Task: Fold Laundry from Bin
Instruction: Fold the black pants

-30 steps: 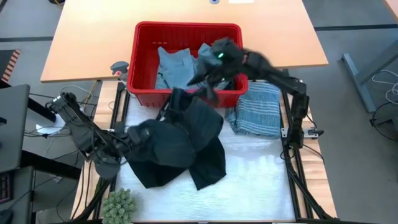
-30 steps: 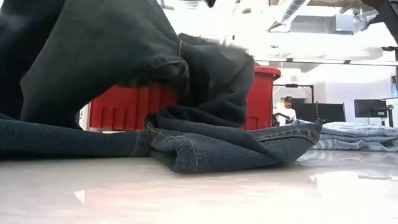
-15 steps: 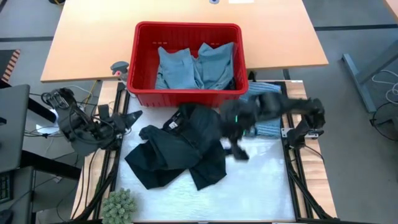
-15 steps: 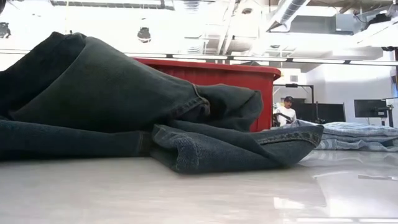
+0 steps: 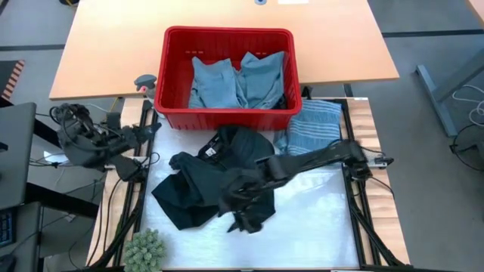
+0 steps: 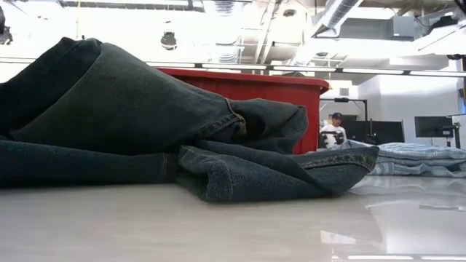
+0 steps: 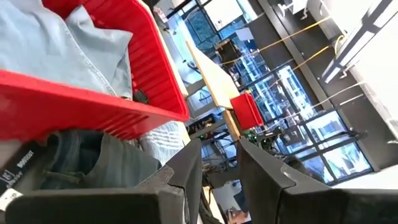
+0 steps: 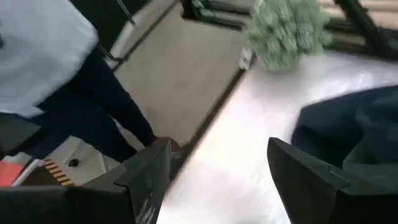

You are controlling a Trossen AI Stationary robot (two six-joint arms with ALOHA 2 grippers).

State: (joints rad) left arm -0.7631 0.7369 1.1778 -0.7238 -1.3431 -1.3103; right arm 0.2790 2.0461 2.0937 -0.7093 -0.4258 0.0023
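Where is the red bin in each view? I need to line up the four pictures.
High view: the red bin sits top centre, light blue laundry inside.
Low view: its front wall shows behind the dark jeans.
Left wrist view: its rim crosses the left half.
Right wrist view: not in it.
Shared landmark: the dark jeans beside the bin.

I see bare white tabletop (image 5: 310, 227) open on my right and near side, an easy way in. The dark jeans (image 5: 204, 181) heap over the middle and left, with my right gripper (image 5: 240, 211) spread wide over their near edge. The red bin (image 5: 227, 117) walls off the far side; the striped garment (image 5: 314, 132) fills the far right corner. A green plant (image 5: 144, 249) blocks the near left corner.
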